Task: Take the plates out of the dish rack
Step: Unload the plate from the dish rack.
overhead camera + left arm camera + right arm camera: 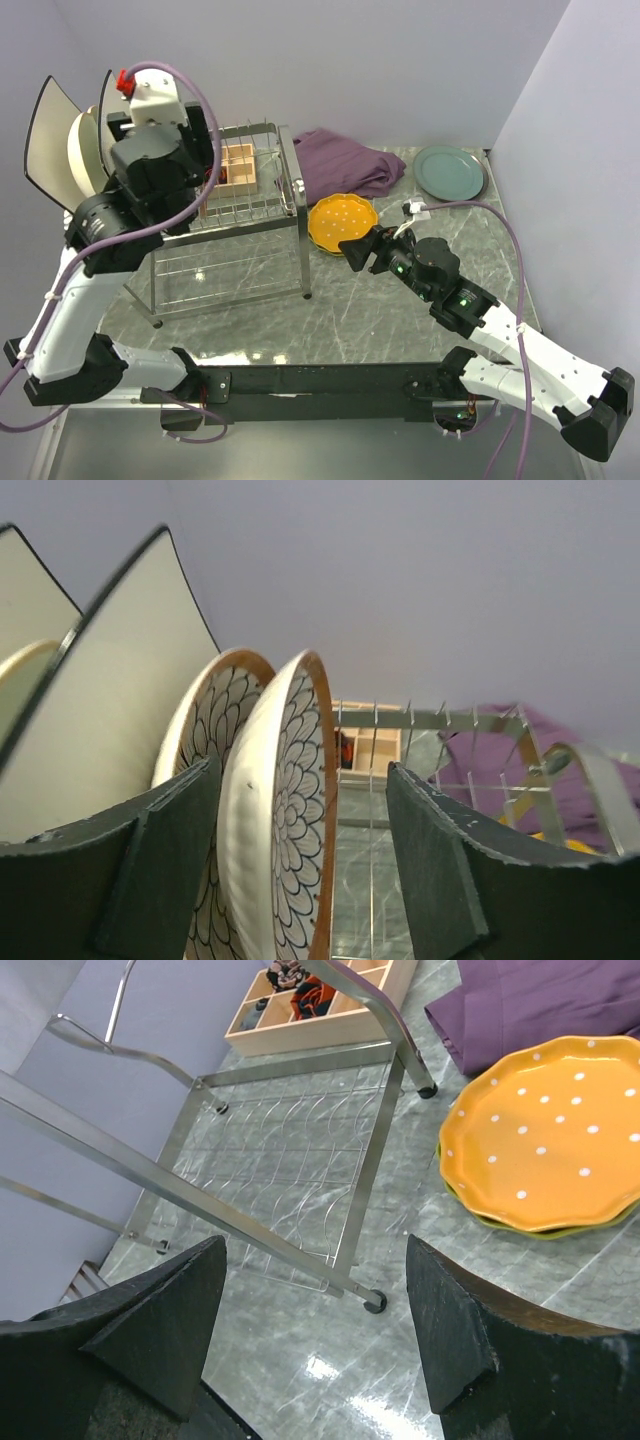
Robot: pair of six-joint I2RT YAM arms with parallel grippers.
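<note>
In the left wrist view my left gripper (302,770) straddles a round brown-patterned plate (290,810) that stands upright in the dish rack (298,215). Its left finger sits between this plate and a second patterned one (215,715). The right finger stands clear of the rim, so the jaws are open. To the left of these stand white square plates with dark rims (110,700) and a cream plate (80,150). My right gripper (360,250) hangs open and empty over the table, beside an orange dotted plate (342,220) stacked on a lime one (500,1222). A teal plate (450,172) lies at the back right.
A purple cloth (345,160) lies behind the orange plate. A small wooden compartment box (240,165) sits behind the rack. The rack's steel leg and foot (375,1303) stand just ahead of my right gripper. Walls close in at the back and on both sides.
</note>
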